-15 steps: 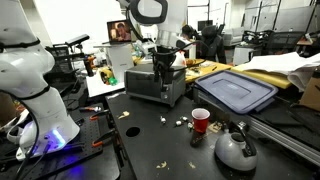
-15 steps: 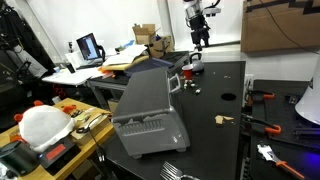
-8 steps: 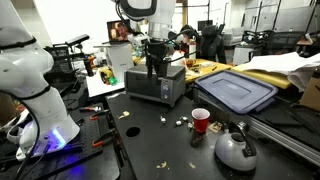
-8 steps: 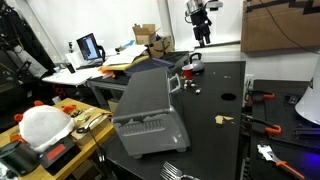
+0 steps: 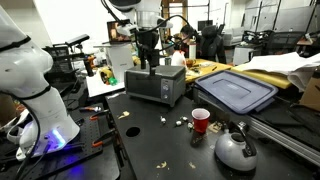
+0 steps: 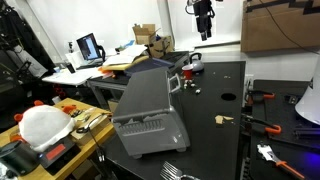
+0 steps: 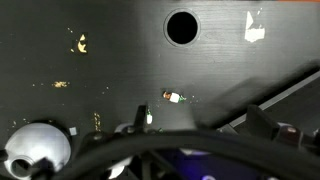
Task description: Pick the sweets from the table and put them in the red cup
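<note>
The red cup stands upright on the black table, beside the kettle; it also shows in an exterior view. Tiny sweets lie scattered on the table left of the cup and about level with it. The wrist view shows a sweet and others on the dark tabletop. My gripper hangs high above the table in front of the grey toaster oven, over the sweets, also in an exterior view. Its jaws stand apart and empty.
A grey toaster oven stands at the table's back. A silver kettle sits right of the cup. A blue bin lid lies behind. A white robot base stands at the left. A round hole is in the tabletop.
My gripper has swung leftward and slightly up over the table in an exterior view. Cup and sweets have not moved.
</note>
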Action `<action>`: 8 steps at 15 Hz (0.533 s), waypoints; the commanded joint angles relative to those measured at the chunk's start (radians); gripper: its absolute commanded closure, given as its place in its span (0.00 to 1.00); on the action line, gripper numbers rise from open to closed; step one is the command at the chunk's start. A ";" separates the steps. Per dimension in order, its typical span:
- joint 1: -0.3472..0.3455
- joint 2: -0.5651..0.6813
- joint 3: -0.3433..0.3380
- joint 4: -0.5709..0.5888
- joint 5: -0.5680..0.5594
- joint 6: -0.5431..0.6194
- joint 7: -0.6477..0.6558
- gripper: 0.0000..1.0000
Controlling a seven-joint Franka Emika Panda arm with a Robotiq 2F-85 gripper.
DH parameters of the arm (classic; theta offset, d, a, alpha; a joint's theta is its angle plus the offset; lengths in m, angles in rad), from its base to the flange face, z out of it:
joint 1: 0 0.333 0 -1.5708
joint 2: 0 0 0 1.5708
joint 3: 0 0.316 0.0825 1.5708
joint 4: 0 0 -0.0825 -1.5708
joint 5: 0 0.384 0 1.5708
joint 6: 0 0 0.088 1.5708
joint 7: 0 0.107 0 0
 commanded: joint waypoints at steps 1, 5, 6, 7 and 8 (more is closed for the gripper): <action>0.021 -0.071 -0.020 -0.053 0.020 0.037 -0.043 0.00; 0.032 -0.093 -0.027 -0.068 0.039 0.054 -0.065 0.00; 0.034 -0.097 -0.030 -0.071 0.046 0.059 -0.071 0.00; 0.038 -0.101 -0.033 -0.073 0.056 0.061 -0.079 0.00; 0.043 -0.103 -0.035 -0.074 0.068 0.062 -0.086 0.00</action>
